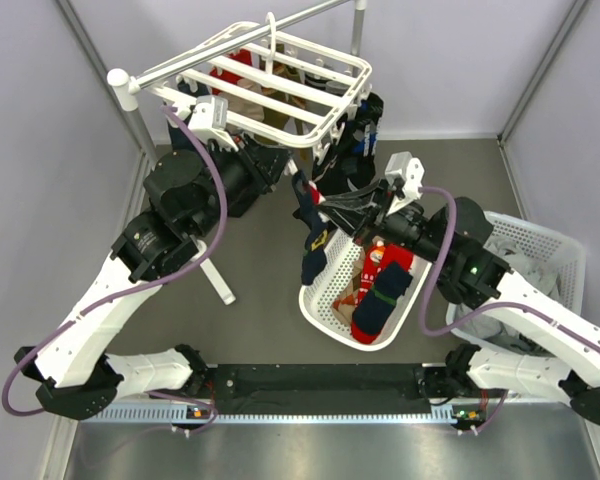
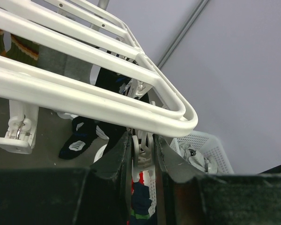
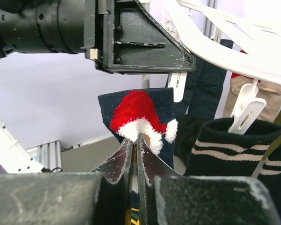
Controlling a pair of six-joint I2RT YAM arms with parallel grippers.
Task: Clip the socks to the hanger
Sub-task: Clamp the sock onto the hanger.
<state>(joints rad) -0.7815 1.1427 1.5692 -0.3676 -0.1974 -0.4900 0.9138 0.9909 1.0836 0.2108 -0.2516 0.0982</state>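
The white bar hanger [image 1: 280, 85] hangs at the back, with several socks pinned under it. My left gripper [image 2: 143, 138] is just below the hanger's corner [image 2: 178, 117], shut on a dangling white clip [image 2: 143, 154]. My right gripper [image 3: 136, 140] is shut on a navy sock [image 3: 113, 102] with a red and white Santa hat patch, holding its cuff up just below the left gripper [image 3: 145, 47] and the clip [image 3: 178, 86]. From above, that sock [image 1: 313, 245] hangs down with a yellow mark, between the left gripper [image 1: 285, 178] and the right gripper [image 1: 327, 212].
A white basket [image 1: 315, 300] under the sock holds red and navy socks. A second white basket [image 1: 550, 245] sits at the right with grey laundry. A dark sock with white stripes [image 3: 234, 140] hangs from a neighbouring clip [image 3: 246, 108]. The rack's stand pole [image 1: 135, 120] is at the left.
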